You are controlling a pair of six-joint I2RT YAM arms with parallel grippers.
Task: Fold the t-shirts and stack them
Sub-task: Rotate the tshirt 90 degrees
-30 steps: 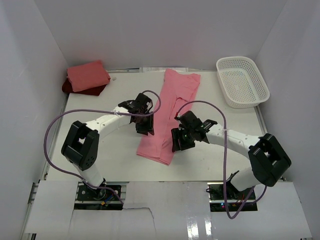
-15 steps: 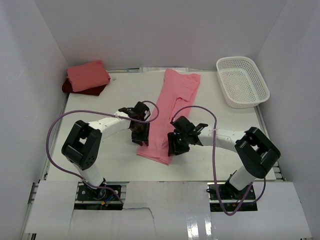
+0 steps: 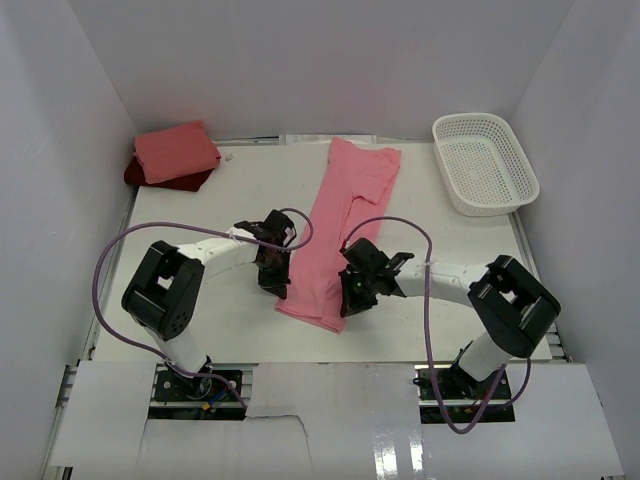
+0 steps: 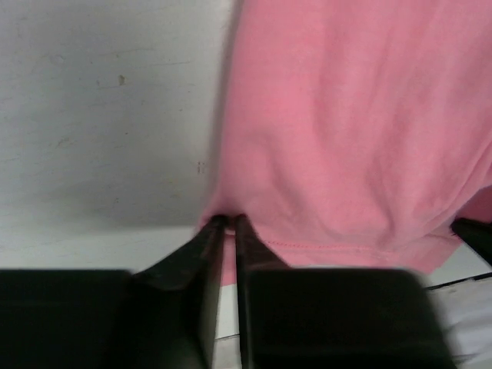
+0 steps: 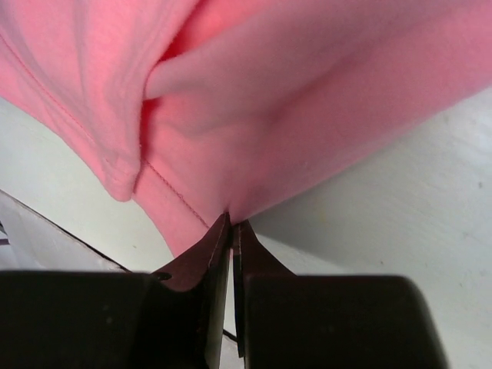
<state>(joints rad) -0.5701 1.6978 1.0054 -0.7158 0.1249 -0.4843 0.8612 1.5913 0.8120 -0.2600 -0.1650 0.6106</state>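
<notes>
done: salmon pink t-shirt (image 3: pixel 176 150) folded on dark red t-shirt (image 3: pixel 135 176), far-left corner
pending: rose pink t-shirt (image 3: pixel 340 215), long strip on desk (image 3: pixel 240 200), fold + stack
left hand (image 4: pixel 227 221): pinching its near hem
right hand (image 5: pixel 231 221): pinching same hem

3 t-shirts: 1 rose-pink tee (image 3: pixel 345 210), 1 salmon tee (image 3: pixel 176 150), 1 dark red tee (image 3: pixel 136 176) (mostly hidden, so prob. just 1). 1 white mesh basket (image 3: pixel 486 166). 1 table (image 3: pixel 230 200). 2 grippers: left gripper (image 3: pixel 277 287), right gripper (image 3: pixel 347 304). 2 purple cables (image 3: pixel 98 272), 1 per arm.

soft matt pink cloth t-shirt (image 3: pixel 335 235), white plastic mesh basket (image 3: pixel 485 160), smooth white table (image 3: pixel 230 200)
</notes>
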